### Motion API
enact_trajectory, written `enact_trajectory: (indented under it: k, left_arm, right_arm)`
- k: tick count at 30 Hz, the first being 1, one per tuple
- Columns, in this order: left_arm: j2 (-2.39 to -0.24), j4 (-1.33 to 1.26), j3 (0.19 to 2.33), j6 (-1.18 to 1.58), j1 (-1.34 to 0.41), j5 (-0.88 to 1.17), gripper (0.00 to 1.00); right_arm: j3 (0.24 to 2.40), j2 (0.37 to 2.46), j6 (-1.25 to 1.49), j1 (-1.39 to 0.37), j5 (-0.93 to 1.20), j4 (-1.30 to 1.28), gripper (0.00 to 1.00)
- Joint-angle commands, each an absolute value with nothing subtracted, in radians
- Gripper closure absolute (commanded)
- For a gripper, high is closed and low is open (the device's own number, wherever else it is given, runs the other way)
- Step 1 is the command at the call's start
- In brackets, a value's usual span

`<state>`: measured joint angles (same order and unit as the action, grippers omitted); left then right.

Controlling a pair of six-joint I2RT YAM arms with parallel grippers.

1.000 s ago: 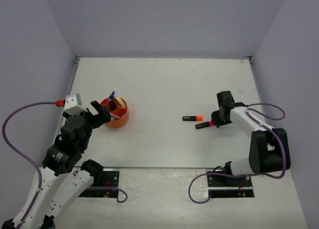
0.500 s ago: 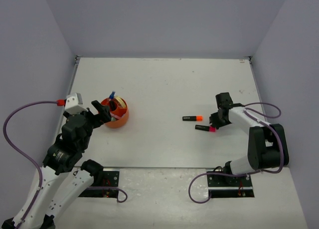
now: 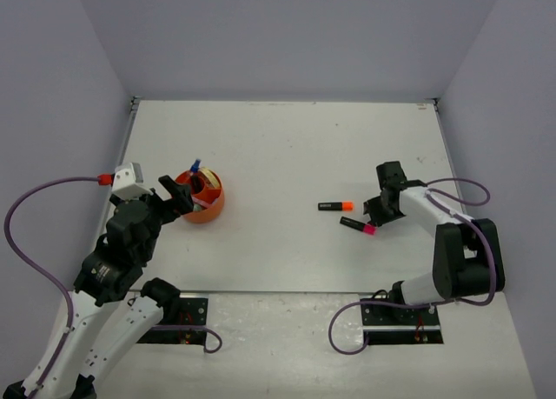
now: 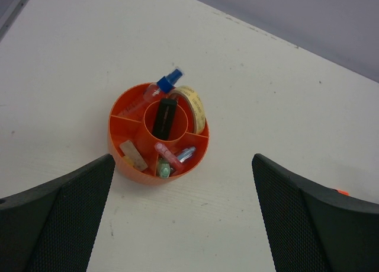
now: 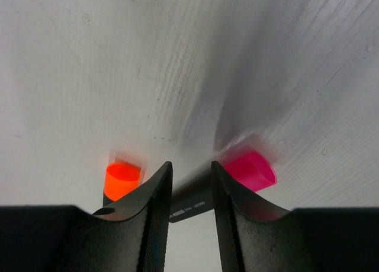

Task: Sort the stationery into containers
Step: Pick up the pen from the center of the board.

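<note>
We see the right gripper low over the table, jaws a narrow gap apart. The black barrel of the pink marker shows in that gap and runs on under one finger, with the pink end sticking out past it and blurred. We cannot tell whether the pads press it or it lies loose. Those fingers hide most of the barrel in the wrist view. The orange marker lies flat just beside it, towards the far left. From above the two are near but apart.

The left gripper hovers above the orange tub, jaws spread wide, holding nothing. The tub sits on the left part of the table, well apart from both markers, and from above the left arm covers its near-left edge. Inside we see:
- a black marker in the centre cup
- a tape roll on edge in a far compartment
- a blue-capped bottle leaning out over the far rim
- a tan cube in a near-left compartment
- a pink bar, blue bar and green bar crowded in the near one

The table is white and matt, with faint scuffs. Pale lilac-grey walls close three sides. Purple cables loop from the arms.
</note>
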<state>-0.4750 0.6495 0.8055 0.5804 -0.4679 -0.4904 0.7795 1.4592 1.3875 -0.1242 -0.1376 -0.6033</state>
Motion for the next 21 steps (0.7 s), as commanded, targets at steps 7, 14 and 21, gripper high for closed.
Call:
enact_trajectory:
  k: [7,14,21]
  left_arm:
    - [-0.458,0.621,0.801,0.543,-0.472,-0.468,0.00]
    - [-0.474,0.607,0.795,0.535,-0.472,-0.451,0.00]
    - [-0.470,0.595,0.790,0.517,-0.474,-0.428,0.00]
  right_arm:
    - [0.822,1.295,0.825,-0.166,-0.051,-0.474,0.15]
    - [0.982,1.393,0.382,-0.196,-0.010,-0.663,0.06]
    - [0.982,1.495,0.334,-0.215,0.003,-0.646,0.10]
